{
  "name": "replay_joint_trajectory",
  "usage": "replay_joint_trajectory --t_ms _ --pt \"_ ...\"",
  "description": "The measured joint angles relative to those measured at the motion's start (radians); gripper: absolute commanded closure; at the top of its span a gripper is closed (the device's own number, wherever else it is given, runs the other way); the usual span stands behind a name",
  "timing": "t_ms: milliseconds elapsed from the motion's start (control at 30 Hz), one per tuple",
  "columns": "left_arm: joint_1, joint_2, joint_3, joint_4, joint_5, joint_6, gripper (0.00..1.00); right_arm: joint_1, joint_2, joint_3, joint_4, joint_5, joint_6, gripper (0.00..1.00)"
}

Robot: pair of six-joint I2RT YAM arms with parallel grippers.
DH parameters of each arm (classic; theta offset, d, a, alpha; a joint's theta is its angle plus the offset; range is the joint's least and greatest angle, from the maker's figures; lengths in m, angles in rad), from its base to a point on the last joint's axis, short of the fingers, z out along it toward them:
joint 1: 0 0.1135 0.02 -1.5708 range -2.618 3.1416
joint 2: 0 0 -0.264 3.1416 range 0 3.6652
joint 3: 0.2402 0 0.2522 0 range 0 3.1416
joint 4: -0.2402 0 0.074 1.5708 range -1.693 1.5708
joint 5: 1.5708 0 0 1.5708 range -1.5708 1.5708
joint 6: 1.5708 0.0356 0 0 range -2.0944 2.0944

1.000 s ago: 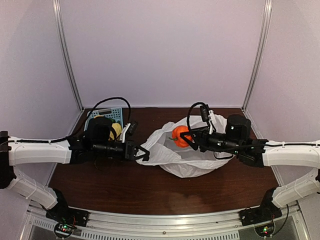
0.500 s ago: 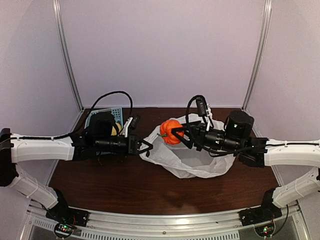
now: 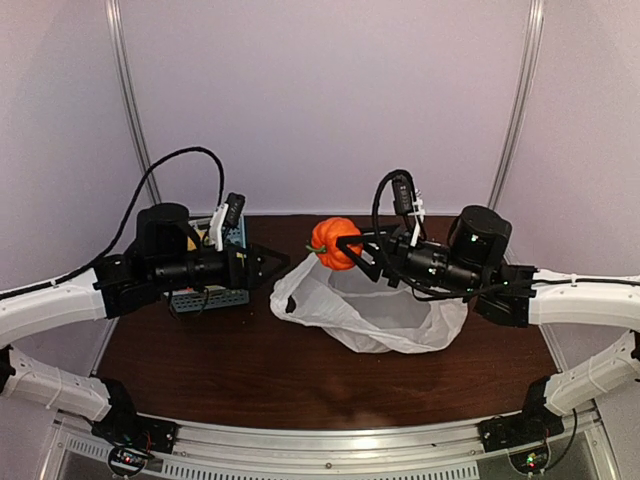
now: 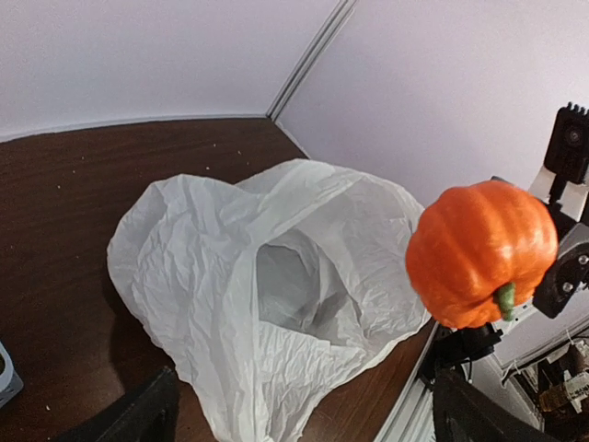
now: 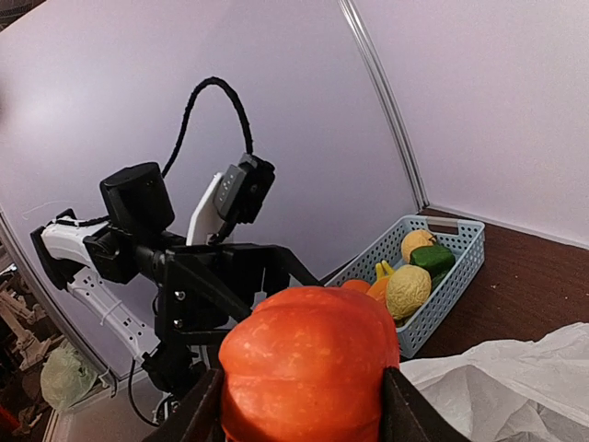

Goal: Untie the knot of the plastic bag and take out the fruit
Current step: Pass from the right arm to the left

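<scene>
Pale lilac walls (image 3: pixel 320 100) w/ metal corner strips enclose a dark brown tabletop (image 3: pixel 250 380).

L arm (image 3: pixel 60 305): reaches in from left edge, forearm approx. level, passing over a blue basket (image 3: pixel 215 298) at rear left. Wrist points right, toward the bag. L claw (image 3: pixel 272 268): jaws spread wide, nothing gripped. In its wrist view the two fingers (image 4: pixel 138 414) sit at opposite bottom corners w/ the bag's near edge between them; contact w/ bag cannot be confirmed.

R arm (image 3: pixel 590 305): reaches in from right edge, forearm angled left and slightly raised, cable looped above the wrist. R claw (image 3: pixel 348 252): closed part-way on a ribbed orange pumpkin (image 3: pixel 330 243), one finger each side. Pumpkin is clear of the tabletop, in the air over the bag's rear-left rim, green stem pointing down-left.

Plastic bag (image 3: pixel 375 318): white, crinkled, lying slumped at tabletop centre, mouth gaping open toward L claw. Interior seen through the mouth looks grey; contents not discernible.

Other fruit (image 5: pixel 408 290): several pcs in the basket per R wrist view, incl. yellow, green and orange items. Basket is well apart from the bag, to its left.
</scene>
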State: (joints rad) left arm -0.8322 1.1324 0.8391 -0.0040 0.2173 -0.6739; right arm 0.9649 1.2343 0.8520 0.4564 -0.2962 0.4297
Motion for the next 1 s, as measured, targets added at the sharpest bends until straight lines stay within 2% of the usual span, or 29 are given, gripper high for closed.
replay_joint_trajectory --t_ms 100,233,600,767,1000 --pt "0.0 -0.061 0.021 -0.01 -0.01 0.021 0.03 0.005 0.0 0.001 -0.009 0.004 -0.008 0.47" --pt "0.0 -0.089 0.026 0.047 0.053 0.025 0.02 0.016 0.002 0.019 -0.035 0.004 -0.021 0.47" --pt "-0.003 0.029 0.051 0.307 0.29 -0.054 0.03 0.06 0.037 0.084 -0.096 0.007 -0.088 0.47" --pt "-0.016 0.069 0.061 0.37 0.329 -0.081 0.02 0.077 0.056 0.104 -0.123 0.01 -0.111 0.47" --pt "-0.022 0.096 0.078 0.369 0.335 -0.094 0.03 0.092 0.062 0.129 -0.14 0.016 -0.136 0.46"
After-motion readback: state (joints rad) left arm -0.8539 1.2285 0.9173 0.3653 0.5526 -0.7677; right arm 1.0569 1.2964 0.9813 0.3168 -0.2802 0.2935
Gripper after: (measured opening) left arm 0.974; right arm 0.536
